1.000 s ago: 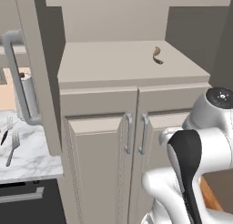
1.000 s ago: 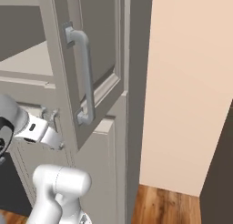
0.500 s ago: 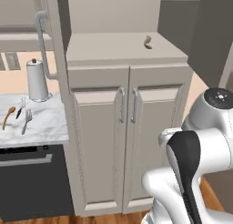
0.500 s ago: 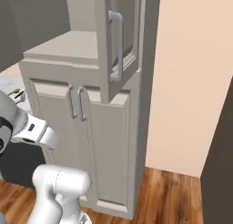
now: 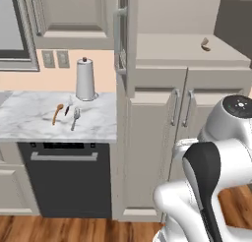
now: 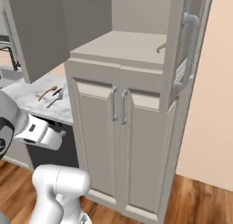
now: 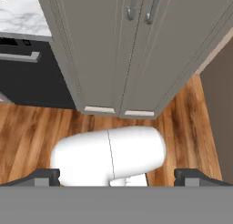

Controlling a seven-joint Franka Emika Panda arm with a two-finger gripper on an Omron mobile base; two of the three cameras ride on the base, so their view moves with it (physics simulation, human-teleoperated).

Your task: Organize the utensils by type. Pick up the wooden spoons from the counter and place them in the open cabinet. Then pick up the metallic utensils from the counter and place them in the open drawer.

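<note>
Base views flanking the shared double-door cupboard [image 5: 179, 123]; hand view floorward.

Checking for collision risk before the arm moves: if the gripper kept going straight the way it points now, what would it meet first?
Probably the wood floor in front of the tall cabinet's lower doors. The open gripper points down at it, though the robot's own white body lies partly in that line and depth is unclear.

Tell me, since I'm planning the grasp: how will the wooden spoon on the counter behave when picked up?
The wooden spoon looks slim and rigid, so probably light and stiff. Lying flat on the counter, it may slide or pivot if nudged off-centre.
</note>
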